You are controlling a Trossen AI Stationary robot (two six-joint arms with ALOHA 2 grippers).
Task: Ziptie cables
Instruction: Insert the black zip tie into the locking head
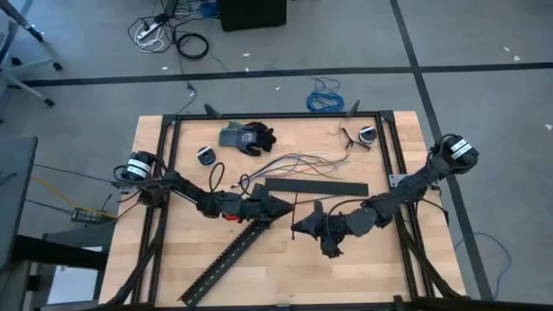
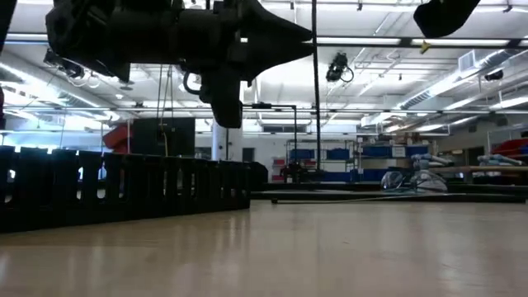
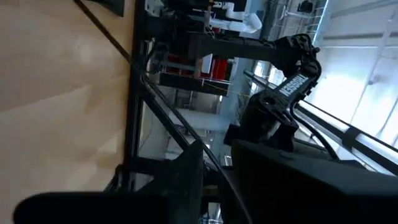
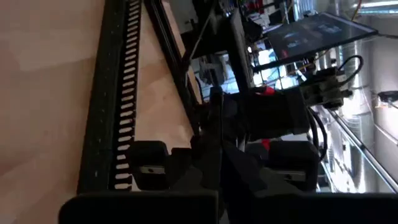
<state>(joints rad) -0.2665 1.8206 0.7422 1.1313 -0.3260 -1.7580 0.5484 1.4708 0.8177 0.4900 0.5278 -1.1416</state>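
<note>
Both arms' jaws unreadable; cables (image 1: 298, 161) lie fanned lengthwise across the table (image 1: 363, 276).

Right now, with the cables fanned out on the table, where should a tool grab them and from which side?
Probably at the gathered end of the cables, near the left gripper, coming straight down from above. There the strands lie close together; toward the far right they spread apart, so one pinch would likely miss some. They lie flat on the table, so a side approach offers nothing to grip.
</note>
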